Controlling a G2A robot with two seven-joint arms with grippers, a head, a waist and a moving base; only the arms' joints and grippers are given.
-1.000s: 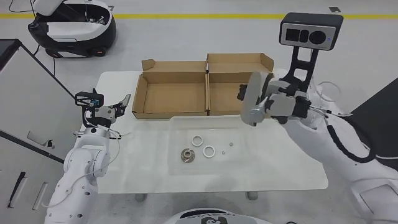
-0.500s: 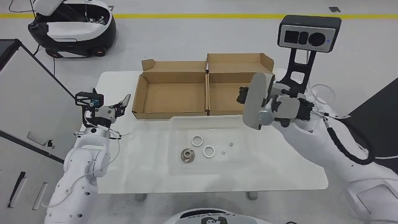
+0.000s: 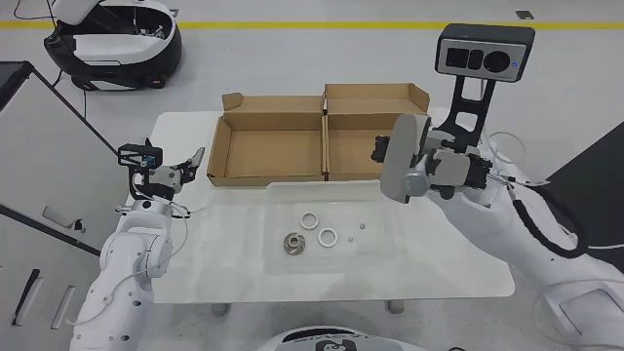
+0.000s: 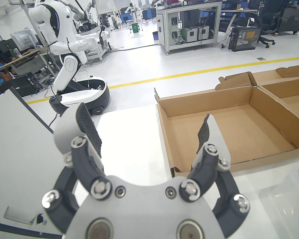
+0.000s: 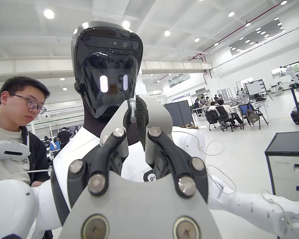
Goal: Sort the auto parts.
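My right gripper (image 3: pixel 390 159) hangs raised over the front of the right cardboard box (image 3: pixel 363 149), its fingers turned up toward the head. It (image 5: pixel 135 106) is shut on a small metal bolt (image 5: pixel 132 111). Inside a clear tray (image 3: pixel 409 253) on the table lie a metal gear-like part (image 3: pixel 293 243), two white rings (image 3: pixel 308 220) (image 3: pixel 329 238) and two tiny parts. My left gripper (image 3: pixel 182 169) (image 4: pixel 144 115) is open and holds nothing. It hovers over the table's left edge, just beside the left cardboard box (image 3: pixel 268 153) (image 4: pixel 229 125).
Both cardboard boxes stand side by side at the table's back, open, with nothing inside. A grey panel (image 3: pixel 39 156) stands off the table's left side. Another robot's base (image 3: pixel 117 44) sits on the floor beyond the table.
My right gripper has tilted and shifted slightly to the right with the bolt in it, then held still. The left arm has not moved.
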